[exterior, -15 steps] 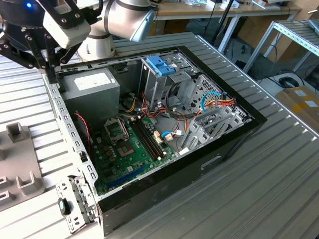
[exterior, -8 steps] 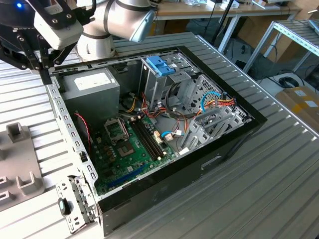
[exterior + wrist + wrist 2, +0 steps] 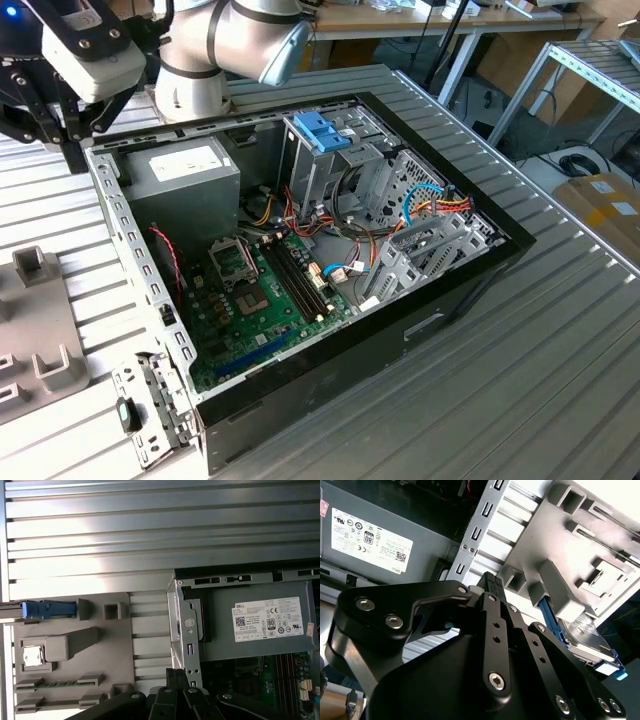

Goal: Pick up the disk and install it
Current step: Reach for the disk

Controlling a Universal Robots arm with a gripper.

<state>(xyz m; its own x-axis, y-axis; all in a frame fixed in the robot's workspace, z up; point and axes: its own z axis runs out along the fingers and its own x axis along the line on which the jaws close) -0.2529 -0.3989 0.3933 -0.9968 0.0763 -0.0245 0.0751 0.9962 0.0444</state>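
one disk [image 3: 583,636] (blue-edged) near the gripper [image 3: 490,581], untouched.

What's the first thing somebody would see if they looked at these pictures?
The big open computer case in the middle of the exterior view, with its green circuit board and coloured wires showing. The silver robot arm rises at the top of that view. In the second wrist view, the shiny disk with its blue frame sits at the edge of a grey holder beside the case.

Bright light glares off the ribbed table [image 3: 100,565]; the computer case's [image 3: 430,320] inside lies shadowed.
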